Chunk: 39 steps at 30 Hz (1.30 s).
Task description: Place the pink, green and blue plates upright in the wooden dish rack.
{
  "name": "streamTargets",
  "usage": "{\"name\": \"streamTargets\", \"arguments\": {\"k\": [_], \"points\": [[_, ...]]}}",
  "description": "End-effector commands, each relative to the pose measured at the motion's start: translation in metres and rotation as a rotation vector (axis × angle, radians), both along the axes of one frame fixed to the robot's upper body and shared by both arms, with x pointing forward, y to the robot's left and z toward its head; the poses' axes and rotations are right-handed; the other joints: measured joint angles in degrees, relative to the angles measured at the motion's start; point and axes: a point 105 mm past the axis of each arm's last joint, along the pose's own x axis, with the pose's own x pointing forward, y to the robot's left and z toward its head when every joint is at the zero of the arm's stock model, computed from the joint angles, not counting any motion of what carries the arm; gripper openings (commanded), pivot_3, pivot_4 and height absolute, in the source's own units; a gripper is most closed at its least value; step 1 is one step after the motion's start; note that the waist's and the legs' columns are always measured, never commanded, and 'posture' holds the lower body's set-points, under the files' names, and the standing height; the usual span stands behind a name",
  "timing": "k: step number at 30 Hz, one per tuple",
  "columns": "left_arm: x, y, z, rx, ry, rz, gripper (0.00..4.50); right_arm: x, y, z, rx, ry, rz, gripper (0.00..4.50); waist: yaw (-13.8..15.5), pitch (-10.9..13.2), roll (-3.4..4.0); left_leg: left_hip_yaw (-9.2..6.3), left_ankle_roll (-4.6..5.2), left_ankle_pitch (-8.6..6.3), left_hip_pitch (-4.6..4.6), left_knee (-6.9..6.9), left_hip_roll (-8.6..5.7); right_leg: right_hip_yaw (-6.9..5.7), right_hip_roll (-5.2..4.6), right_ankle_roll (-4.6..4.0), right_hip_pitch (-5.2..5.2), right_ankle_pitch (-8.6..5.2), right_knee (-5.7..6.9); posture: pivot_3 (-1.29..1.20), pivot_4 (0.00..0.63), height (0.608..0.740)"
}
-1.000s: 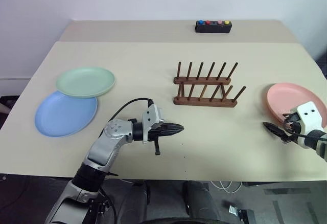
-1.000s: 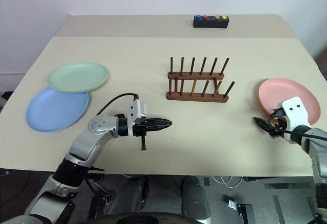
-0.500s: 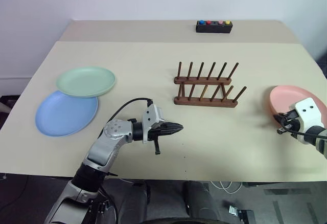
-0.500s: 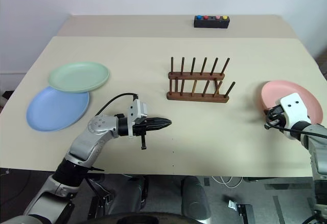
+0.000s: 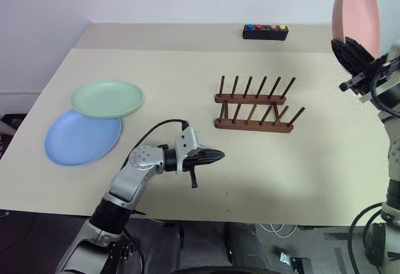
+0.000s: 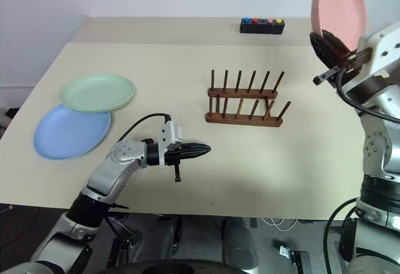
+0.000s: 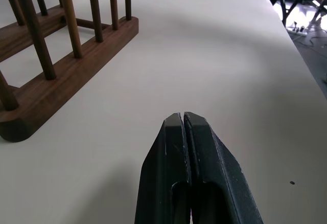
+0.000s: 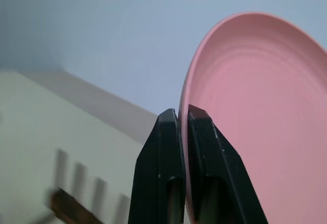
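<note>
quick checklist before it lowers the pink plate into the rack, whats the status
1. Grip on plate: right end effector pinches the rim of the pink plate: ok.
2. Plate orientation: held on edge, upright, high above the table: ok.
3. Rack slots: all pegs free, nothing in them: ok.
4. Left end effector shut, low over the table in front of the rack, apart from it: ok.
5. Green plate and blue plate lie flat at the left, green overlapping blue: ok, out of the way.
6. How firm the pinch is: cannot tell.

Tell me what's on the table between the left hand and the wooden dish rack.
Nothing: bare tabletop separates the shut left hand from the wooden dish rack, as the left eye view and left wrist view show.
</note>
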Motion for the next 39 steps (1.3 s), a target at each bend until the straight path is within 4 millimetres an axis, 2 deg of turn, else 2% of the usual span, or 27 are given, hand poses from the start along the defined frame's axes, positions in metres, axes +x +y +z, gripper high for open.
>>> {"name": "streamTargets", "arguments": {"k": [1,7,9,11,19,32,39], "points": [[-0.001,-0.002,0.01,-0.021,-0.036,0.0,0.01,-0.023,0.018,0.038,0.189,-0.061,0.222,0.03,-0.2,0.0,0.04,0.0,0.0,0.0,-0.01,0.02,0.0,0.0,0.0,-0.01,-0.03,0.0,0.04,0.0,0.15,0.734],[-0.002,-0.001,0.01,-0.023,-0.033,0.009,0.01,-0.025,0.024,0.028,0.304,0.069,0.357,0.03,-0.1,0.0,0.04,0.0,0.01,0.0,-0.01,0.02,0.02,0.0,0.03,-0.19,-0.07,-0.09,0.08,0.0,0.15,0.734],[-0.002,-0.001,0.01,-0.025,-0.031,0.011,0.01,-0.023,0.028,0.017,0.34,0.154,0.409,0.03,-0.1,0.0,0.04,0.0,0.01,0.0,-0.03,0.01,0.03,0.0,0.03,-0.18,-0.09,-0.09,0.08,0.0,0.15,0.734],[-0.002,-0.001,0.01,-0.027,-0.027,0.015,0.01,-0.02,0.027,0.008,0.362,0.206,0.418,0.03,-0.1,0.0,0.04,-0.01,0.01,0.0,-0.03,0.01,0.03,0.0,0.03,-0.18,-0.1,-0.09,0.1,0.0,0.15,0.734],[-0.002,-0.001,0.01,-0.025,-0.024,0.019,0.01,-0.017,0.021,-0.005,0.458,0.289,0.453,0.03,-0.1,0.0,0.05,0.01,0.01,0.0,-0.03,0.0,0.03,0.0,0.04,-0.16,-0.13,-0.08,0.1,0.0,0.15,0.734],[-0.004,0.0,0.009,-0.024,-0.026,0.019,0.01,-0.009,0.006,-0.014,0.567,0.323,0.427,0.03,-0.1,0.0,0.05,0.01,0.01,0.0,-0.05,0.01,0.03,0.0,0.04,-0.16,-0.14,-0.08,0.1,0.0,0.15,0.734],[-0.002,0.001,0.012,-0.04,-0.05,0.035,0.01,-0.009,0.0,-0.012,0.629,0.325,0.436,0.03,-0.2,0.0,0.05,0.01,0.01,0.0,-0.07,0.0,0.03,0.0,0.05,-0.16,-0.16,-0.08,0.1,0.0,0.15,0.734]]}}
